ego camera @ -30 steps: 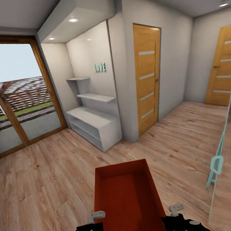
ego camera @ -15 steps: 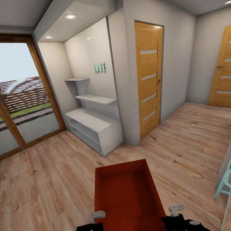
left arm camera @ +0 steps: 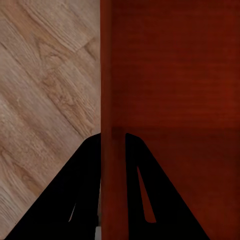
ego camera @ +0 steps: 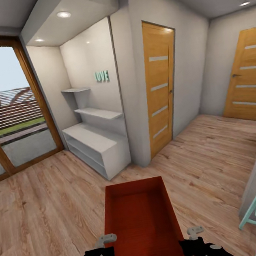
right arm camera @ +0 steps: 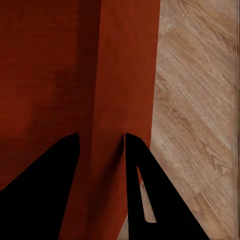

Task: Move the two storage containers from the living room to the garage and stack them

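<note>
**Jaws locked on both walls as the robot swung through the hallway**

Jaws of the left gripper (left arm camera: 113, 150) pinched one long wall of the red-orange rectangular open-top storage container (ego camera: 140, 220), one finger inside and one outside; the right gripper (right arm camera: 100, 145) did the same on the opposite wall. The bin rode level between the two arms, low in front of the trunk, above the light wood-plank floor (ego camera: 46, 214).

Against the frames from a second earlier, the bin and both grippers sat in exactly the same place in the head view, so the grasp held steady. What shifted was the whole picture: the white built-in shelving unit (ego camera: 93, 143) and the slatted orange wooden door (ego camera: 158, 86) slid leftward, the glass patio door (ego camera: 8, 121) was partly cut off, and the second orange door (ego camera: 247, 77) came further into view. That read as the base turning right while carrying.

By my judgement this was transit only: wood planks underfoot, no concrete yet, so the garage was still ahead.
</note>
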Robot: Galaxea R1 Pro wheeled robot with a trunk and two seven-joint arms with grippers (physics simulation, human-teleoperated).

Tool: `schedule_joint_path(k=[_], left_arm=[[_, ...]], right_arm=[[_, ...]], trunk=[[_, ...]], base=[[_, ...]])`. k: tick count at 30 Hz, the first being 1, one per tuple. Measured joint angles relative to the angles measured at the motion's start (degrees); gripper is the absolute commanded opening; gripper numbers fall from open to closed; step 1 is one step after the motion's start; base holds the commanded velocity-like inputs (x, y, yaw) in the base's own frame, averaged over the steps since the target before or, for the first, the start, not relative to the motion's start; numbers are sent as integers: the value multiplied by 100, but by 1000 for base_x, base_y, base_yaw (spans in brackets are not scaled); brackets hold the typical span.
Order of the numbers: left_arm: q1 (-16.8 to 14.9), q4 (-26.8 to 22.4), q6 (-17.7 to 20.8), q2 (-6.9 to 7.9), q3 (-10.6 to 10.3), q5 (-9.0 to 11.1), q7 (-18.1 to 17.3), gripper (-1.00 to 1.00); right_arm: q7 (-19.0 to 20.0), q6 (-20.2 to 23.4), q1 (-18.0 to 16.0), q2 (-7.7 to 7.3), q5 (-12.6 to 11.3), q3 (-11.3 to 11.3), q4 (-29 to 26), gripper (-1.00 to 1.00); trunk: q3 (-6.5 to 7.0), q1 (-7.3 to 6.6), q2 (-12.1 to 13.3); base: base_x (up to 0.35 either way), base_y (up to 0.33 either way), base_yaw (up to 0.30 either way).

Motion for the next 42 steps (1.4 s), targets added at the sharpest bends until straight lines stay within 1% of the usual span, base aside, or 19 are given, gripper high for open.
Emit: schedule_joint_path(k=[5,18,42], left_arm=[[1,-2,1,1,-6,7,4,-100],[1,-3,4,0,4,-3,-2,-100],[0,0,-1,0,2,-1,-1,-100]], right_arm=[[3,0,0,-1,-1,0,0,-100],[1,0,0,1,0,-2,2,-100],[0,0,-1,0,-1,1,0,-100]], trunk=[[0,0,0],[0,0,0],[0,0,0]], base=[[325,123,-192],[322,148,-17],[322,102,-269]])
